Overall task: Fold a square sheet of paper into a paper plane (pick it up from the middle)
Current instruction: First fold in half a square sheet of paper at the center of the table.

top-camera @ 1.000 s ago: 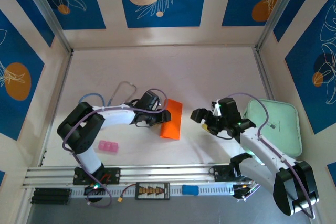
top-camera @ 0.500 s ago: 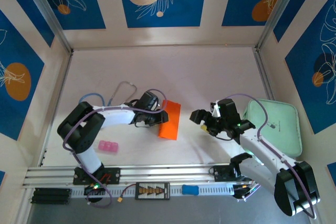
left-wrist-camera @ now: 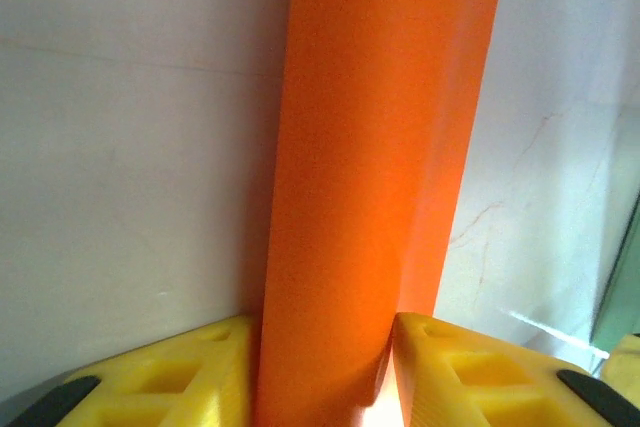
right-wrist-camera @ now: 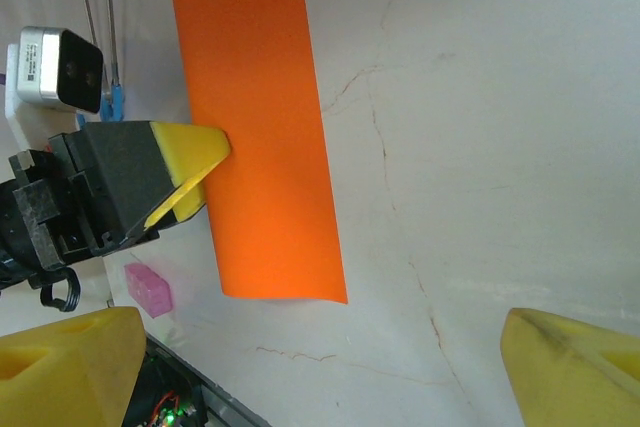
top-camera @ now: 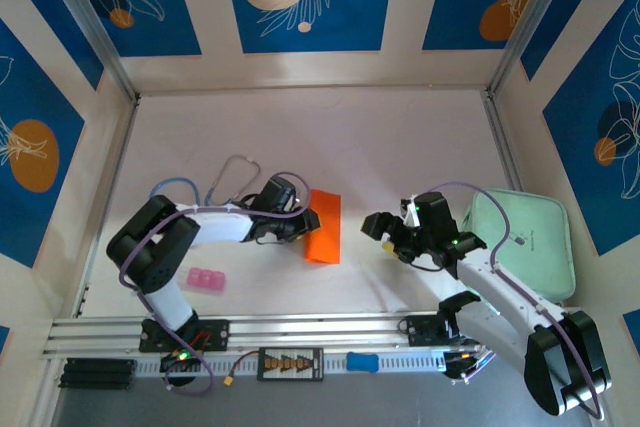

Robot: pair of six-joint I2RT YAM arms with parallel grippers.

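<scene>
The square sheet of paper (top-camera: 322,227) is bright orange and lies left of the table's middle, bowed up into a narrow arch. My left gripper (top-camera: 303,223) reaches it from the left and is shut on the sheet. In the left wrist view the sheet (left-wrist-camera: 380,147) rises between both yellow fingers (left-wrist-camera: 470,367), which press its two sides. My right gripper (top-camera: 376,225) hovers open to the right of the sheet, apart from it. The right wrist view has the sheet (right-wrist-camera: 255,127) ahead, with the left arm's yellow finger (right-wrist-camera: 190,152) at its edge. The paper plane is out of view.
A small pink block (top-camera: 207,280) lies near the left arm's base. A pale green tray (top-camera: 525,242) sits at the right, beside the right arm. A stethoscope lies behind the left arm. A metal rail (top-camera: 300,327) runs along the near edge.
My left gripper has closed in on the sheet, which now looks narrower and more bowed and has shifted slightly left. The right gripper has barely moved.
</scene>
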